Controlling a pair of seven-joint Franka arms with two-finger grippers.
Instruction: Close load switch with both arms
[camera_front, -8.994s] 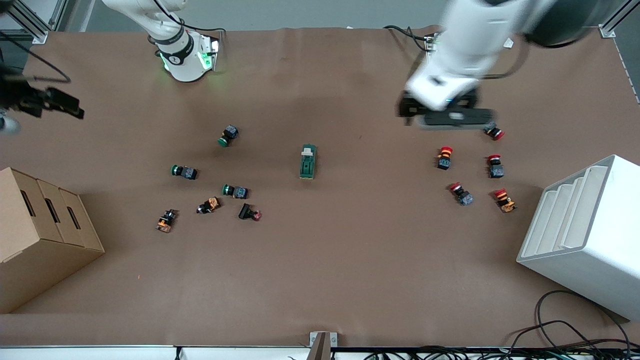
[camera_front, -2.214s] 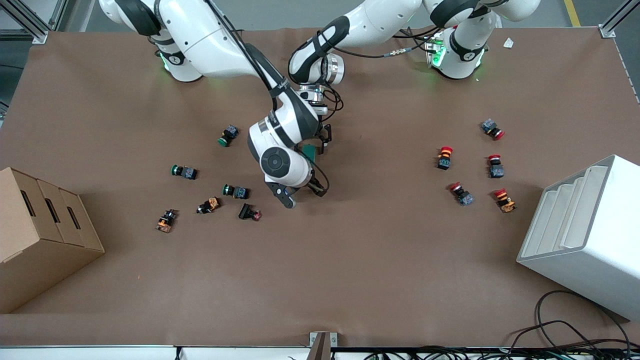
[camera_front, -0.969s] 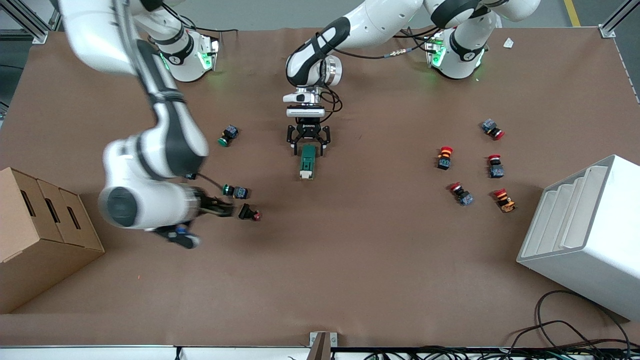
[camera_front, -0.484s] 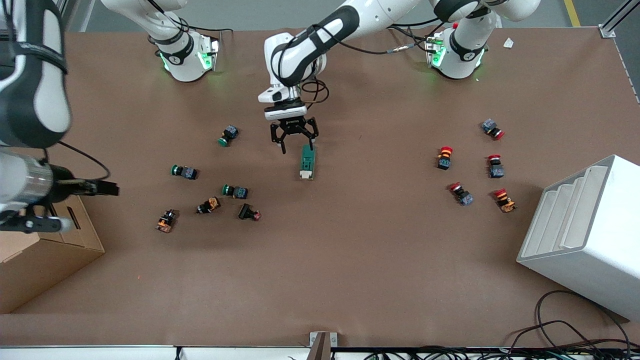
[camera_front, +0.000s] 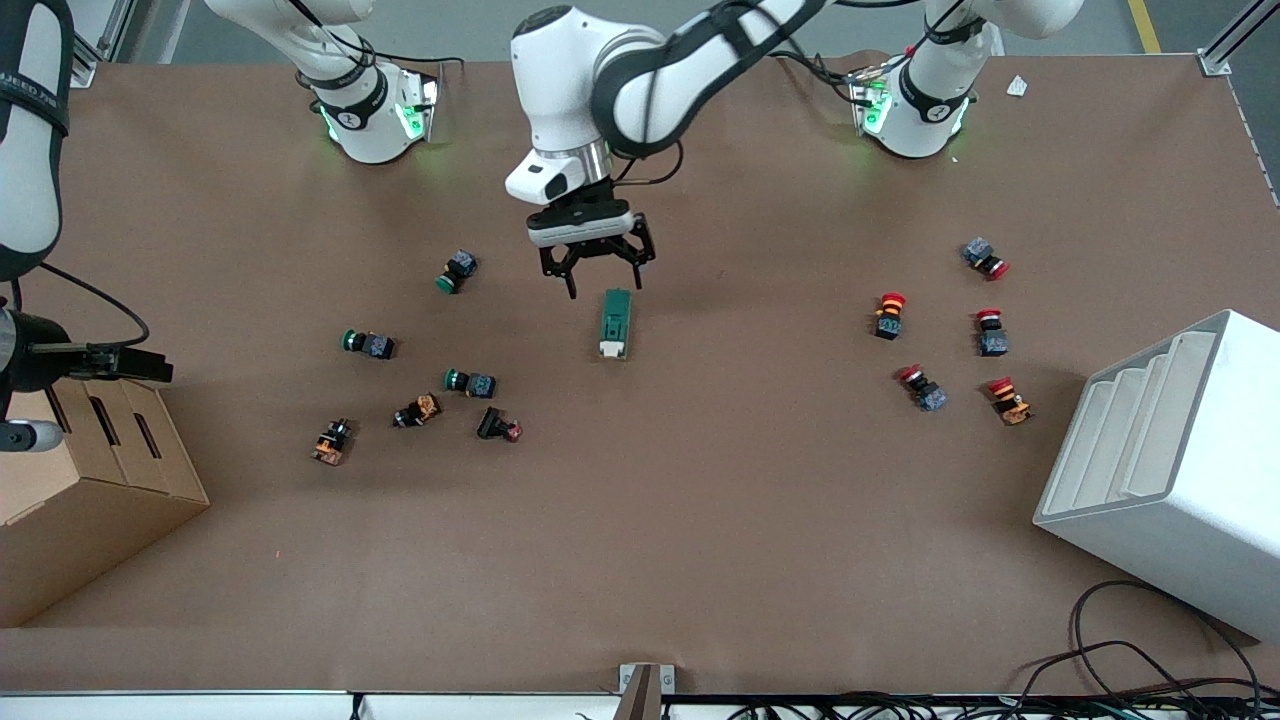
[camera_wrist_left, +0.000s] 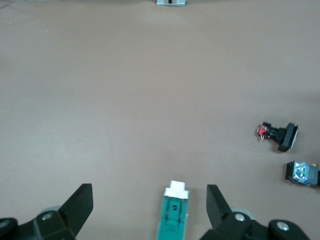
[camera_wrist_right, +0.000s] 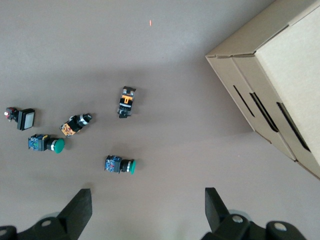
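Right arm's end of the table: a cardboard box (camera_front: 90, 480) with three slots sits at the table edge. The right gripper (camera_front: 150, 365) hangs in the air over the box's corner, and the right wrist view shows its fingers (camera_wrist_right: 79, 210) spread wide with nothing between them. That arm is moving back.

On the brown table (camera_front: 640, 540) next to the box lies a loose cluster of push buttons: three green-capped ones (camera_front: 368, 343), two orange ones (camera_front: 332, 441), and a black one with a red tip (camera_front: 497, 426).

Mid-table: the load switch (camera_front: 614, 323) lies flat, long axis running toward the front camera, white lever end (camera_front: 611, 349) nearer that camera. The left gripper (camera_front: 604, 285) is up in the air over the switch's green end, the end farther from the camera. Jaws are wide open and not touching the switch. In the left wrist view the switch (camera_wrist_left: 174, 212) lies in the gap between the two fingers (camera_wrist_left: 216, 205), nearer the right one, with clear table on each side, lever end pointing away from the palm.

Left arm's end: five red-capped push buttons (camera_front: 890, 313) are scattered, and nearer the camera stands a white stepped bin (camera_front: 1170, 460).
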